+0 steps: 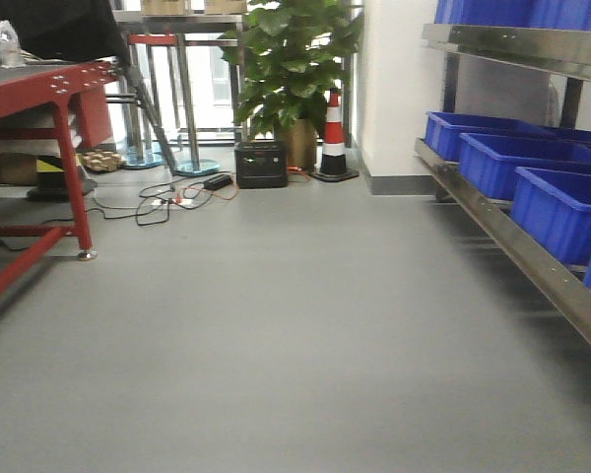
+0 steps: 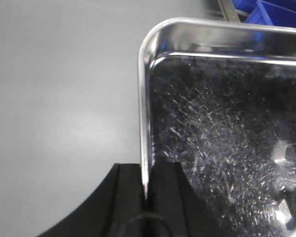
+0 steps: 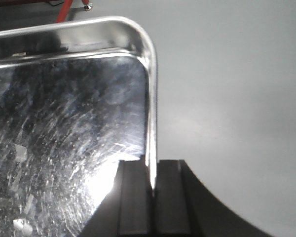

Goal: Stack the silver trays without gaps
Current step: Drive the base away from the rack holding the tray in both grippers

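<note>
A silver tray (image 2: 227,123) with a scratched, mirror-like bottom fills the right of the left wrist view, held above the grey floor. My left gripper (image 2: 146,195) is shut on its left rim, one black finger on each side of the thin edge. In the right wrist view a silver tray (image 3: 64,128) fills the left, and my right gripper (image 3: 152,185) is shut on its right rim. I cannot tell whether both views show one tray or two nested ones. Neither tray nor grippers appear in the front view.
A steel shelf rail (image 1: 512,236) with several blue bins (image 1: 561,207) runs along the right. A red table (image 1: 39,94) stands at the left. Ahead are a potted plant (image 1: 291,69), a striped cone (image 1: 333,138), a black box (image 1: 261,165) and floor cables (image 1: 167,202).
</note>
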